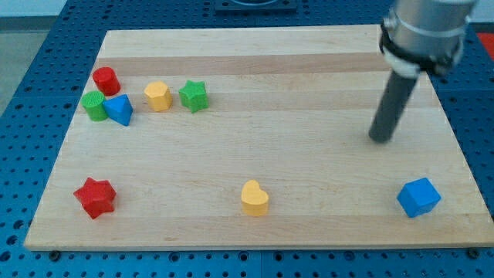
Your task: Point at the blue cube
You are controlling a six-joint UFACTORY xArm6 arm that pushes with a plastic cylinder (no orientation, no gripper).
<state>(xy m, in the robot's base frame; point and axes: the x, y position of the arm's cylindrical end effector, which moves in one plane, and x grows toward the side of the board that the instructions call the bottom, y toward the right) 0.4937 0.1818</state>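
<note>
Sitting near the view's bottom right corner of the wooden board [309, 69], the blue cube [418, 197] is turned so that one of its corners points toward the view's bottom, and its edges run diagonal to the board's edges. It looks about equal on all sides, so I cannot name a long axis for it.

My tip [380, 139] stands on the board above the cube in the view and a little to the view's left, near it but apart, not touching. Between my tip and the cube I see only bare wood. My rod has no jaws, so nothing is open, closed or clamped; it only rests its lower end on the surface.

Going outward, a yellow heart-shaped block [255, 198] lies at the bottom middle, well apart from the cube. A red star block [95, 197] lies at the bottom left. The other blocks are all far away at the upper left: a green star block [194, 96], a yellow block [157, 96] just beside it, then a blue block [120, 109] touching a green round block [95, 106], and a red cylinder [106, 79] just above these two.
</note>
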